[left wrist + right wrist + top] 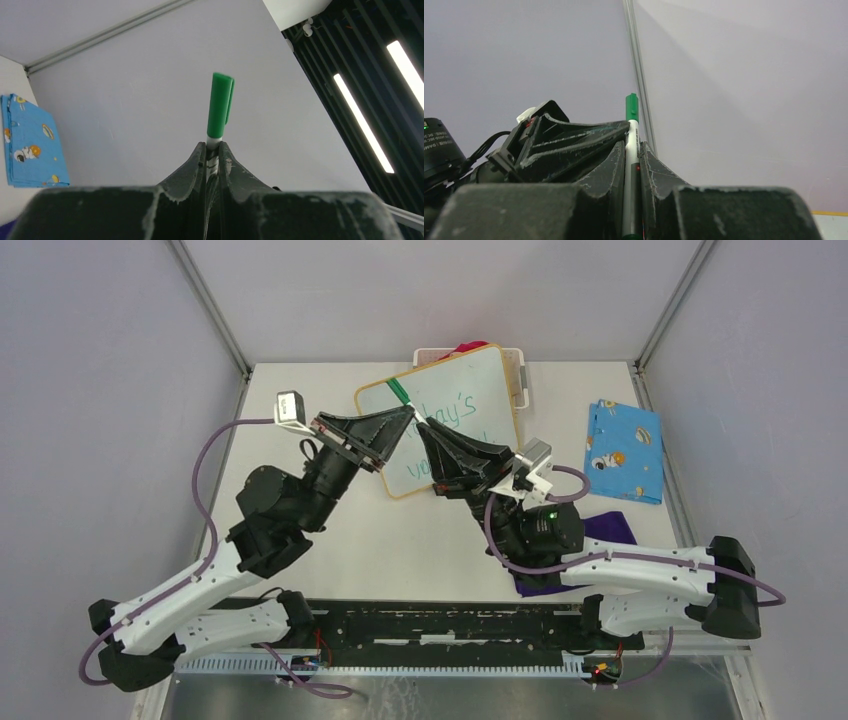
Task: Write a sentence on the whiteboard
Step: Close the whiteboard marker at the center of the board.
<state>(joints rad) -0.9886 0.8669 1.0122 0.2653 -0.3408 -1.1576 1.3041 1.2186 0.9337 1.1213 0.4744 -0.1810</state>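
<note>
The whiteboard (487,375) lies tilted at the back middle of the table, its light-wood frame showing. The sentence (455,415) is green handwriting in two lines, partly hidden by both grippers. A green-capped marker (398,390) is held over the board by both grippers at once. My left gripper (410,416) is shut on the marker (220,105) on its white barrel just below the cap, seen in the left wrist view (213,150). My right gripper (426,427) is shut on the marker's barrel (631,135) further down, its fingertips (645,150) pressed against it.
A white basket (517,368) with something red (470,346) in it stands behind the board. A blue patterned cloth (625,450) lies at the right, and a purple cloth (612,528) lies under the right arm. The enclosure's walls stand close around the table.
</note>
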